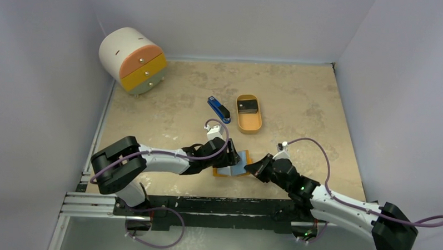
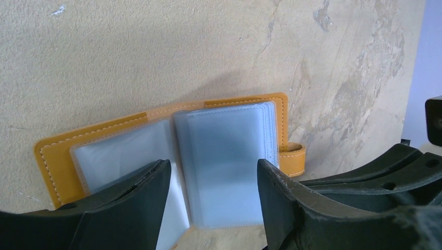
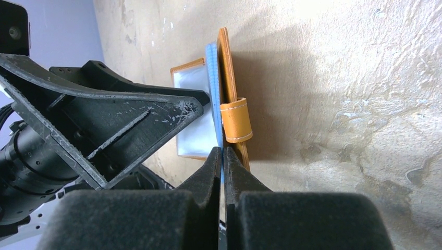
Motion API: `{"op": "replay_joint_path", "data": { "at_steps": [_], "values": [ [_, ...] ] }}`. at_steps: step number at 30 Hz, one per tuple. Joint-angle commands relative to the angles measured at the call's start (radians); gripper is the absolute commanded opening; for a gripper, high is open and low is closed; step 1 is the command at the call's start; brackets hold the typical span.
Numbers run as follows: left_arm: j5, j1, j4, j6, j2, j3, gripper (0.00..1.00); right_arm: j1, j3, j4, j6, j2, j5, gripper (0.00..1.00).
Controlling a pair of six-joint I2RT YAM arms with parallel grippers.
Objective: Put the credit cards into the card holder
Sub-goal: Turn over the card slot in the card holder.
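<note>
The step in hand looks like spreading and steadying the card holder [image 1: 232, 171], which lies open on the worktop [image 1: 303, 105] directly under the left jaws and at the tips of the right jaws. The left jaws stand released, astride the clear sleeves [image 2: 224, 156] without gripping them, while the right jaws are clenched on what seems to be a sleeve leaf's edge beside the orange cover. Next, I judge, one arm must fetch a card, since the credit cards [image 1: 247, 107] sit in the oval tray [image 1: 249, 126], well beyond both jaws; how many cards there are and which pocket is parted cannot be made out.
</note>
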Motion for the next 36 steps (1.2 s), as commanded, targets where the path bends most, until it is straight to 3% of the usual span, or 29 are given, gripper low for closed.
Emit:
{"op": "replay_joint_path", "data": {
  "at_steps": [1, 18, 28, 36],
  "values": [
    [0.005, -0.007, 0.028, 0.016, -0.024, -0.001, 0.63, -0.001, 0.002, 0.031, -0.004, 0.01, 0.026, 0.0],
    [-0.027, -0.043, -0.043, 0.062, 0.037, 0.066, 0.64, -0.001, 0.009, 0.042, -0.012, 0.026, 0.02, 0.0],
    [-0.065, -0.043, -0.07, 0.053, 0.038, 0.06, 0.46, -0.002, 0.007, 0.038, -0.012, 0.023, 0.021, 0.0],
    [-0.128, -0.043, -0.121, 0.043, -0.008, 0.048, 0.42, -0.001, 0.01, 0.031, -0.014, 0.02, 0.025, 0.0]
  ]
}}
